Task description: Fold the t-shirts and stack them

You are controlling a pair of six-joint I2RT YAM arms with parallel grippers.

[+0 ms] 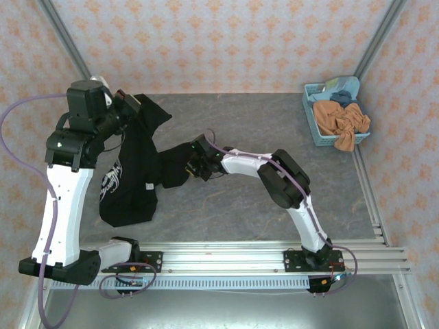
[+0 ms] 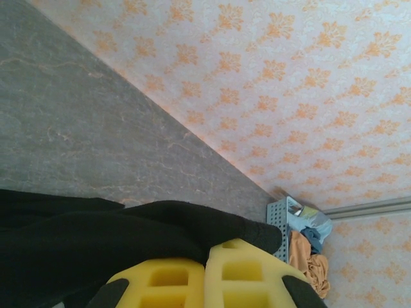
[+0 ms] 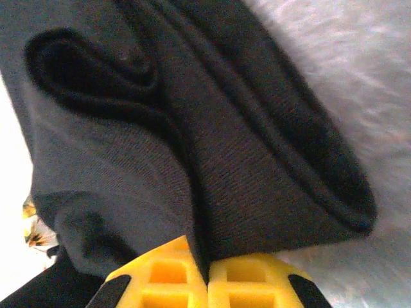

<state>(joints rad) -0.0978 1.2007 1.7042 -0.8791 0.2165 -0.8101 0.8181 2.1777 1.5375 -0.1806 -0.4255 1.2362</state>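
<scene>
The black t-shirt (image 1: 130,185) hangs crumpled over the desk's (image 1: 240,205) left side, partly hidden by the left arm. Its pale print is unreadable. The left end effector (image 1: 134,104) is clenched on its far edge, and the right end effector (image 1: 195,164) on a folded edge. Orange-brown and bluish t-shirts (image 1: 343,120) fill a basket (image 1: 309,116) at the far right corner.

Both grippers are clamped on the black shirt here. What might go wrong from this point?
1. The right gripper pinches a thin fold of the black t-shirt, so a pull may drag extra cloth and skew the fold.
2. The left gripper seems to hold just a narrow edge, so spreading the arms may tug it free.
</scene>
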